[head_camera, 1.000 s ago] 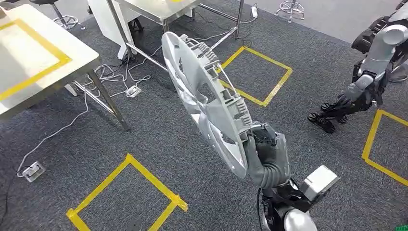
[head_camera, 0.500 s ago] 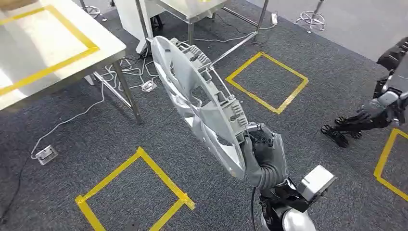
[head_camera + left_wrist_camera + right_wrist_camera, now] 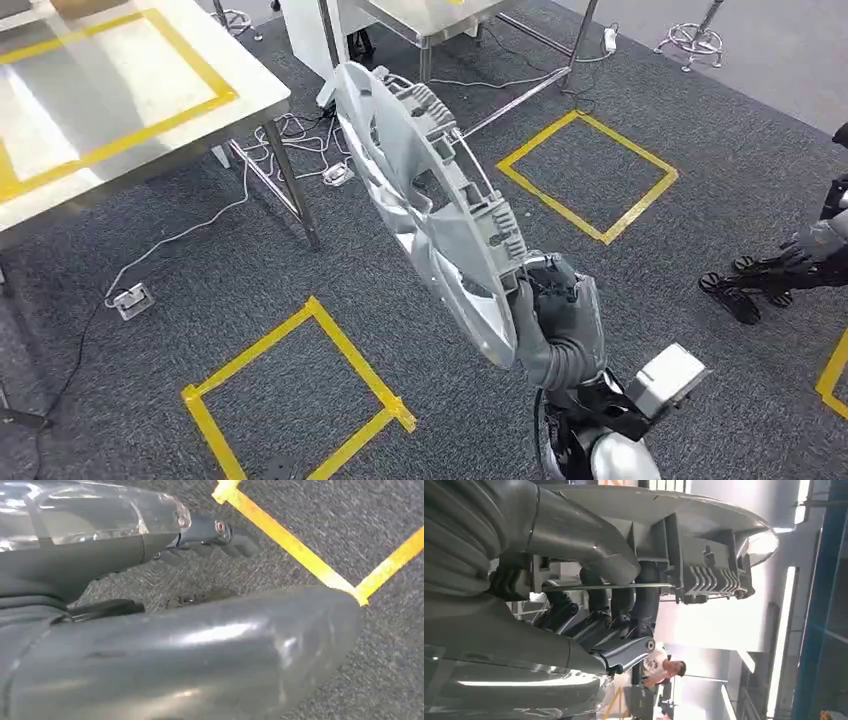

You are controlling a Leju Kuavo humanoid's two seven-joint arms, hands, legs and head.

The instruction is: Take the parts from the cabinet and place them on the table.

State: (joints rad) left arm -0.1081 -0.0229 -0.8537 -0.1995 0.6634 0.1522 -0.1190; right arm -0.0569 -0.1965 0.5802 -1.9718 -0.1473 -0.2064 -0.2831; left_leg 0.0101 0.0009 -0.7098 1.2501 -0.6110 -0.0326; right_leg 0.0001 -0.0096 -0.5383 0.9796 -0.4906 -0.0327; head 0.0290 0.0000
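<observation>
**Right hand held the hubcap by its rim, above the carpet**

The right hand (image 3: 556, 322) gripped the hubcap (image 3: 425, 205) at its lower edge. In the head view the thumb lay on the ribbed back and the darker fingers (image 3: 548, 280) reached to the same side, leaving the spoked front face uncovered. The rest of the hubcap rose up and away from the fingers, tilted, its far edge reaching toward the table (image 3: 120, 110). It touched nothing but the hand and hung over the grey carpet (image 3: 300, 260), clear of the table top.

From the right wrist the same hold showed close up: the right hand (image 3: 589, 595) had its thick thumb pressed against one side of the hubcap (image 3: 694, 545), and the dark fingers (image 3: 621, 602) curled together behind a thin wire ring that ran along the back of the rim, just beside a block of moulded clips. A person (image 3: 664, 667) stood well beyond the fingers, in the background.

The left hand (image 3: 215, 535) hung over carpet, its dark fingers (image 3: 240, 542) lightly bent and apart, with nothing in them. Yellow tape (image 3: 295, 545) lay on the floor past the fingertips.

Below the hubcap's held edge, a taped square (image 3: 300, 390) marked the carpet, and cables (image 3: 180, 235) trailed under the table.
</observation>
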